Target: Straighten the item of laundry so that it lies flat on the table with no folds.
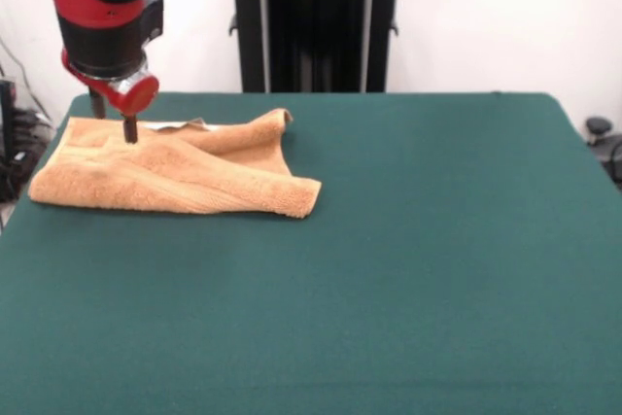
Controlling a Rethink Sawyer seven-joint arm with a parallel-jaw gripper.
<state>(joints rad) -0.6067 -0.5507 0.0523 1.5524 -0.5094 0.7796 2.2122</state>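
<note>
- Nearest the camera: bare dark green table [408, 289], running wide across the whole lower half, from about 4 o'clock round to 8 o'clock.
- Further back, at roughly 10 o'clock from the middle: small orange-tan towel [175, 170], lying near the table's left edge and toward its far side.
- Not flat: bunched lengthwise, with long ridges and folds running left to right; right end at about 3 o'clock of the cloth doubled over, hemmed edge showing; far right corner raised in a small peak.
- A sliver of something white [173, 125] peeking from under the towel's far edge; no writing readable on it.
- Above the towel's far left part, at about 11 o'clock of the cloth: gripper [128, 129], coming down from the red and black arm [102, 17].
- One dark fingertip [129, 130] touching or pressing into the cloth there; a second dark prong just left at the towel's far edge.
- Cannot tell whether apart, together or pinching cloth.
- Farthest: black pedestal [316, 21] against a white wall.
- No brand marks or labels legible anywhere.
</note>
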